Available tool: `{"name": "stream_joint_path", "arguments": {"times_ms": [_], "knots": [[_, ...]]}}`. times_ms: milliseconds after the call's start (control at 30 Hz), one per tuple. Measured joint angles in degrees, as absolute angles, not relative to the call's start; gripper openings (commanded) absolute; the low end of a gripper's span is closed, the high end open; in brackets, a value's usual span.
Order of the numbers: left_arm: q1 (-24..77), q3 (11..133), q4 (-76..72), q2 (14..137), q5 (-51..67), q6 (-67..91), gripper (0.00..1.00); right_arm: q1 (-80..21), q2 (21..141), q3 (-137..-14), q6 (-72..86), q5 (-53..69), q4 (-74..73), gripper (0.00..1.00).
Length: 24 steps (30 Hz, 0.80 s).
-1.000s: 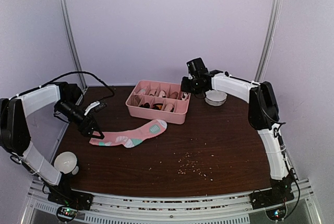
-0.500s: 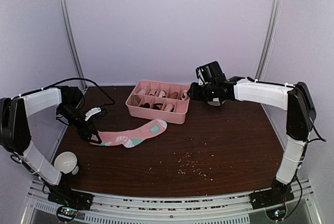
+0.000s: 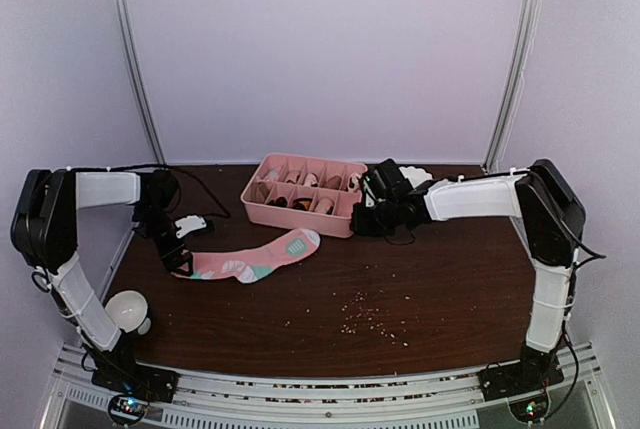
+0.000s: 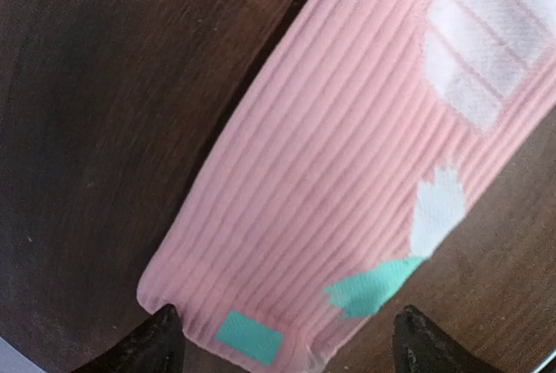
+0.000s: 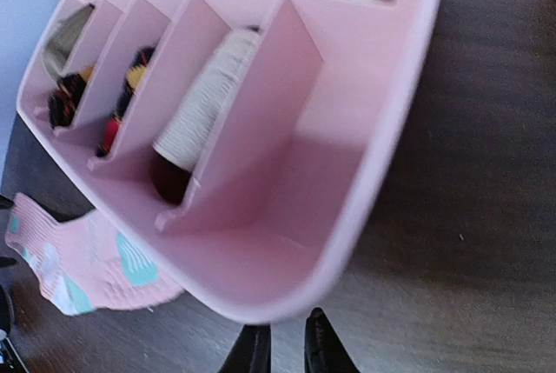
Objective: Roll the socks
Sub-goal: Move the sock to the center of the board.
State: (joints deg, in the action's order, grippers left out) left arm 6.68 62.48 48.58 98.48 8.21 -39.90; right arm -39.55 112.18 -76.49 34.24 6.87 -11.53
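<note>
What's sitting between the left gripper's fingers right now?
The pink sock: its end lies flat on the table, filling the gap of the open left gripper. The left wrist view shows this.

— What do the arms look like?
— The left arm (image 3: 105,190) and right arm (image 3: 470,197) have white shells with black joints between them.
— And the ends?
— The left gripper (image 4: 287,343) has black fingertips (image 4: 158,343). The right gripper (image 5: 282,349) is dark too.
— Any wiring?
— A thin black cable (image 3: 208,201) by the left arm. The bases (image 3: 130,381) are black.
</note>
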Motion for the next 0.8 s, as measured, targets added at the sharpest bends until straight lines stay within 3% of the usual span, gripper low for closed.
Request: {"name": "stream_joint_path", "arguments": {"times_ms": [167, 333, 600, 800], "knots": [[12.51, 62.74, 45.54, 102.67, 0.93, -38.54, 0.85, -39.51, 116.55, -85.43, 32.73, 7.92, -14.37, 0.15], [16.71, 64.55, 46.00, 103.63, -1.52, -38.35, 0.81, -39.51, 117.40, -85.54, 31.88, 9.04, -13.91, 0.22], [24.58, 64.73, 52.51, 103.94, 4.60, -39.51, 0.78, -43.83, 109.36, -71.85, 32.73, 6.96, -10.20, 0.25], [33.36, 64.14, 57.21, 103.48, 11.79, -41.89, 0.79, -51.79, 109.91, -73.69, 31.77, 6.57, -8.29, 0.23]]}}
